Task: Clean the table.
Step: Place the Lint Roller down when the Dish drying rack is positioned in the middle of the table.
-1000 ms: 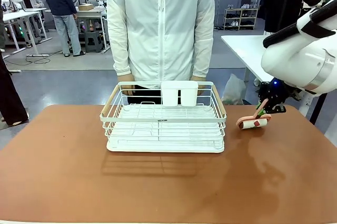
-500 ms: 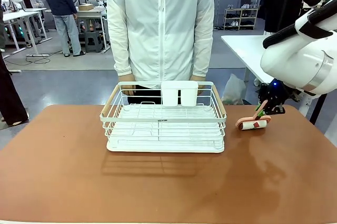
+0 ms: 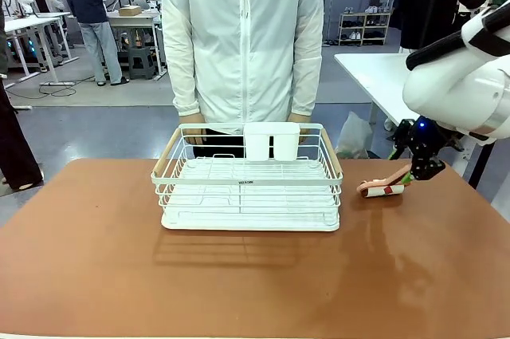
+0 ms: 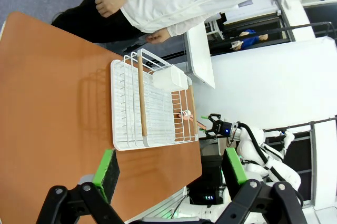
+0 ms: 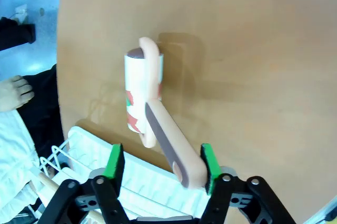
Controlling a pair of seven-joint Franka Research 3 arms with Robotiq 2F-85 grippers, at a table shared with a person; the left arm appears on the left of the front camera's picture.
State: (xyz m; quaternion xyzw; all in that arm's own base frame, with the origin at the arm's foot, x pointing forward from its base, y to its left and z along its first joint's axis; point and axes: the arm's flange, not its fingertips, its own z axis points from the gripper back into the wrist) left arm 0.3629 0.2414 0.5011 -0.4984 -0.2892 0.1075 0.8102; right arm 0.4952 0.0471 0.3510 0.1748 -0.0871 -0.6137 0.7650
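Roller [image 3: 382, 188] with a pale pink handle and white, red-printed drum lies on the matte reddish-brown desk [image 3: 255, 275], near its far right edge; the right hand [image 3: 421, 170] sits at the handle's end, green pads apart, handle between them with a gap on one side at least, grip not evident; a white wire rack [image 3: 249, 187] with wooden side handles stands mid-desk before a person in a white jacket; the left hand [image 4: 171, 168] is spread wide, empty.
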